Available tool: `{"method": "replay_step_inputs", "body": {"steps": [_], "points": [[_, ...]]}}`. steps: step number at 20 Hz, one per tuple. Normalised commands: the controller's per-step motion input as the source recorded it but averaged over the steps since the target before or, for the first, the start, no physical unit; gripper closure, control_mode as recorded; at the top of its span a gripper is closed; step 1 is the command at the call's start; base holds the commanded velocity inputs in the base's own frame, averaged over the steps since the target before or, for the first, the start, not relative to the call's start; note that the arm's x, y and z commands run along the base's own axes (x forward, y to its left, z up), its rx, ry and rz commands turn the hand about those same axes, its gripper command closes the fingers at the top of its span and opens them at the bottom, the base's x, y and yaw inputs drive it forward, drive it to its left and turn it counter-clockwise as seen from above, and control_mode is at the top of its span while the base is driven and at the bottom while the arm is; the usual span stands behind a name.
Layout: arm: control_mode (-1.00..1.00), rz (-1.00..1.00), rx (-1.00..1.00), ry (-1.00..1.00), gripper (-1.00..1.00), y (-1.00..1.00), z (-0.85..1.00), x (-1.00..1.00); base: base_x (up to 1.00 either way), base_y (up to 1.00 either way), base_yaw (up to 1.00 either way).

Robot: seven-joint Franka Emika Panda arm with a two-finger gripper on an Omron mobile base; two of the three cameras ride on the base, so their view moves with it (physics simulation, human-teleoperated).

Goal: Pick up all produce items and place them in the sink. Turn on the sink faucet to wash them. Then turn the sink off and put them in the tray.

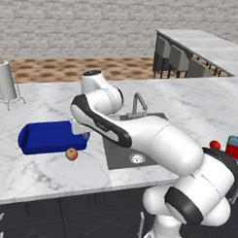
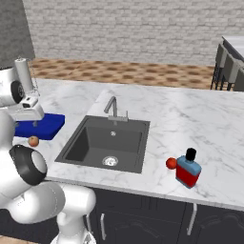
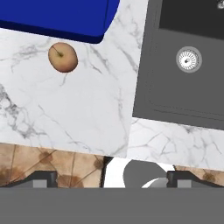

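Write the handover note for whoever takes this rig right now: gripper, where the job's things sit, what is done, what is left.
Gripper: open, empty, above the counter near the tray.
Apple: on the counter, just in front of the blue tray, left of the sink.
Tomato: on the counter right of the sink, beside the red-and-blue bottle.
Sink: no produce in it; no water seen at the faucet.
Done: nothing placed yet.
Left: both fruits into the sink, faucet on, then off, fruits into the tray.

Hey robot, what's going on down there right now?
Tool open, empty, above counter. Apple beside tray, tomato by boxy bottle. Sink empty. Path clear.
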Motion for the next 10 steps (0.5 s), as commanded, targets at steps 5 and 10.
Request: {"method": "replay_step_inputs", "body": {"steps": [5, 10], "points": [[-1.0, 0.0, 0.0, 0.02, -1.0, 0.37, -0.32, 0.0, 0.0, 0.0, 0.0], [-1.0, 0.0, 0.0, 0.01, -1.0, 0.29, -0.33, 0.0, 0.0, 0.0, 0.0]]}}
